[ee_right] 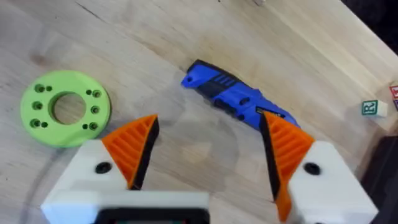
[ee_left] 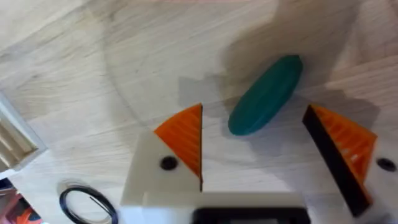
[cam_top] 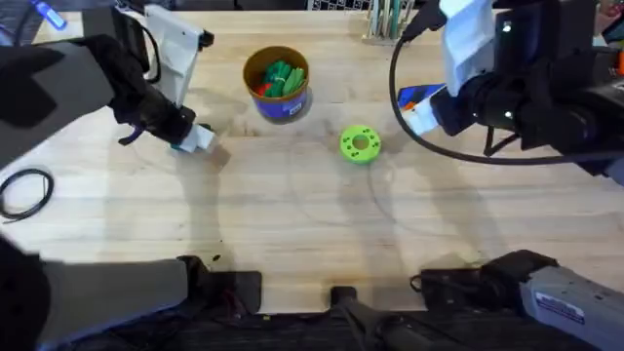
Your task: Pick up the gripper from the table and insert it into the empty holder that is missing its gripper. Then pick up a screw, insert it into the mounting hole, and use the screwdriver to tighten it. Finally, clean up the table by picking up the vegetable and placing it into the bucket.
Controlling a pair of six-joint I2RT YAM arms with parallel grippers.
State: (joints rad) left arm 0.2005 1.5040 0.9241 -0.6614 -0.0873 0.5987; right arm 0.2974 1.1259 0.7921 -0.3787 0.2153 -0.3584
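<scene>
**Left fingers spread over the vegetable, nothing gripped yet**

Your left gripper [ee_left: 252, 155] has its orange fingers [ee_left: 183, 137] wide apart and holds nothing. In the left wrist view the vegetable [ee_left: 266, 94] lies flat on the table [ee_left: 124, 62] just beyond the fingertips and roughly between their lines, a little nearer one finger than the other. Its long axis runs at a slant to the line joining the two fingers, neither square across it nor along it, so I judge you will want a small wrist turn before you close, or the pads may catch it towards one end.

From overhead, the left gripper [cam_top: 195, 138] sits towards the table's far left, with the bucket [cam_top: 279, 86] near it, further towards the far edge and the middle. The left arm is plainly the nearer one for this pick.

Your right gripper [ee_right: 208, 155] is also open and empty, hovering near the utility knife, which lies on the table towards the far right with a green disc [ee_right: 65, 107] beside it.
</scene>
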